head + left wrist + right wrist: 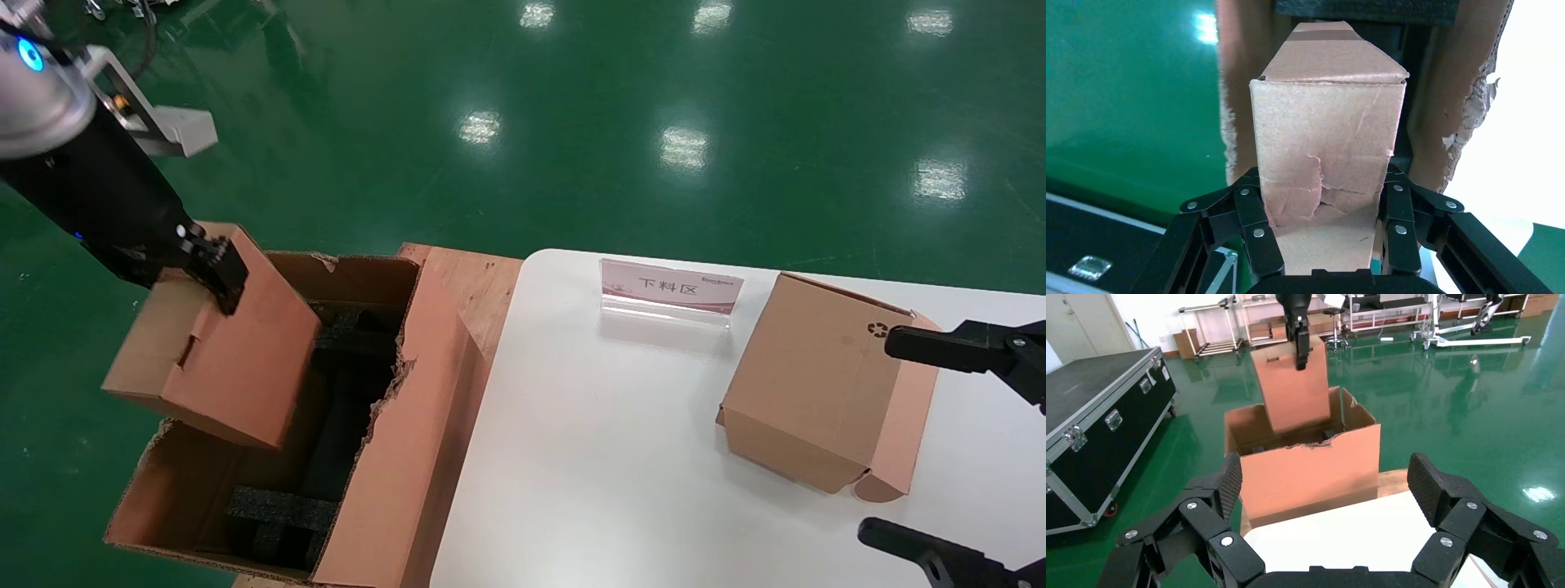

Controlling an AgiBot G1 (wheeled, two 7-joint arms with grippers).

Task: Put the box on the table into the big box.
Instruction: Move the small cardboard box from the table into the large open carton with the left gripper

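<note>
The plain mailer box (216, 355) is pinched by the left gripper (214, 273) and held tilted in the air above the open big box (392, 457), clear of the white table (613, 457). The right gripper (956, 441) is spread wide beside the recycling-symbol box (817, 384).

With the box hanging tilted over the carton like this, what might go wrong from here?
The left gripper holds the box tilted above the big box, and a few things look risky:

1. The cardboard is creased and torn at the grip, so it may slip or crush.
2. Its lower corner could catch the carton's ragged torn edge.
3. The black foam blocks may stop it seating flat.

The right gripper is open by the table's other box.
</note>
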